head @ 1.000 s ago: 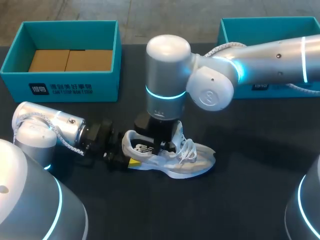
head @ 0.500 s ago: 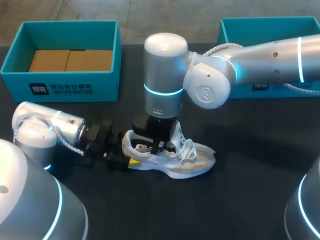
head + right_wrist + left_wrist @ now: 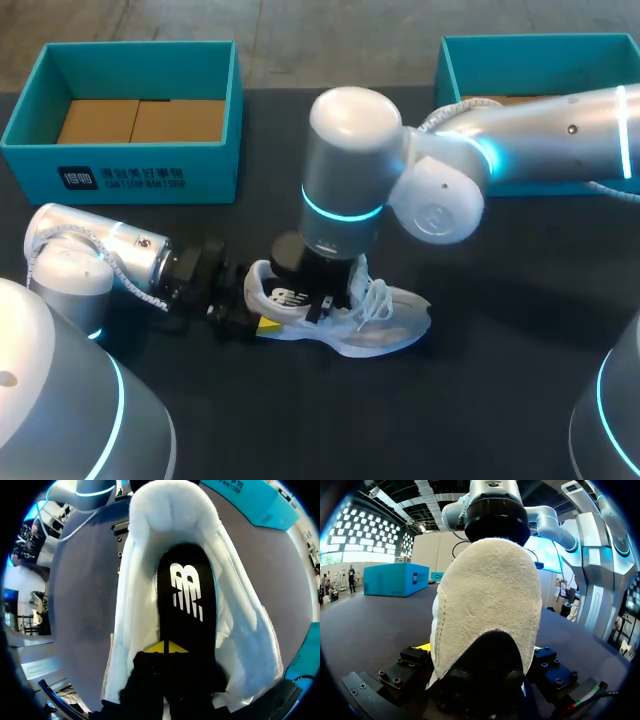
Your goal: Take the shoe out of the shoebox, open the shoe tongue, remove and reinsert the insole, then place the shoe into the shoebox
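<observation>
A white sneaker [image 3: 372, 325] lies on the black table with its toe to the right. Its heel [image 3: 487, 610] stands between the fingers of my left gripper [image 3: 252, 318], which touch it on both sides. My right arm comes in over the shoe, and its gripper [image 3: 325, 302] is down inside the shoe's mouth. In the right wrist view the yellow tips of the right gripper [image 3: 164, 647] are shut together on the black insole [image 3: 187, 590], near where the tongue begins. Nothing shows between the tips. The insole lies flat in the shoe [image 3: 131, 610].
A teal shoebox [image 3: 130, 165] with brown cardboard inside stands at the back left. A second teal box [image 3: 530, 65] stands at the back right, partly behind my right arm. Bare black table lies in front of and to the right of the shoe.
My right gripper has shut inside the shoe, and its wrist has shifted a little to the right. The shoe and my left arm have stayed put.
</observation>
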Available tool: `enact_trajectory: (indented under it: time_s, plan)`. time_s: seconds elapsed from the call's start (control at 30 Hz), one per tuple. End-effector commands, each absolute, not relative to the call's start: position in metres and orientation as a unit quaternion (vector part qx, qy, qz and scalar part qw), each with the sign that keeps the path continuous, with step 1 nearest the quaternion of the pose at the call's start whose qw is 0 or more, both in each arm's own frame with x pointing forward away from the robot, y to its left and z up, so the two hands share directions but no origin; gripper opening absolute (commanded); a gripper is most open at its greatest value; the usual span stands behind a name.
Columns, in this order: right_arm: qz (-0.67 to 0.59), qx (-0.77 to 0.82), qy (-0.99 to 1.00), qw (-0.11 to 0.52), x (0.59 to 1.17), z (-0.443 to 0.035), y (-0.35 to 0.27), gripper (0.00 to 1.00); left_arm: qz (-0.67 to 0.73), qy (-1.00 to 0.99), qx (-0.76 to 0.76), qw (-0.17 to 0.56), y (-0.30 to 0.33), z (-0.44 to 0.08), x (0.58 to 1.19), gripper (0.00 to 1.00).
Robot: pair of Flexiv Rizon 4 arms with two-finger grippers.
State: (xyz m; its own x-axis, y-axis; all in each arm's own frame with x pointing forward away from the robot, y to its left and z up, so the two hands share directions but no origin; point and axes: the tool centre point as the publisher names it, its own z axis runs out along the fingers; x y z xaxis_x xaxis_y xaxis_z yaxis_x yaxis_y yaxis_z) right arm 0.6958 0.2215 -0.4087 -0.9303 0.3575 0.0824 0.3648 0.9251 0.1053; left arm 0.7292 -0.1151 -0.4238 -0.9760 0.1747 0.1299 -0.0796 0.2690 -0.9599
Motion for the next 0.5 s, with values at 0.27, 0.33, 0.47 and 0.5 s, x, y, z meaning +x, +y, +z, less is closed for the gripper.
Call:
enact_trajectory:
  time_s: [0.27,0.33,0.47,0.5]
  plan:
    - [-0.1,-0.185,-0.977,-0.025,0.691,-0.393,0.209,0.0,0.604,-0.79,-0.029,0.105,-0.112,-0.427,0.73,0.0]
    - [-0.11,-0.183,-0.976,-0.033,0.694,-0.39,0.208,0.0,0.604,-0.79,-0.029,0.105,-0.112,-0.427,0.73,0.0]
    - [-0.118,-0.181,-0.975,-0.043,0.699,-0.383,0.207,0.0,0.604,-0.79,-0.029,0.105,-0.112,-0.427,0.73,0.0]
    - [-0.12,-0.18,-0.975,-0.046,0.701,-0.382,0.208,0.0,0.604,-0.79,-0.029,0.105,-0.112,-0.427,0.73,0.0]
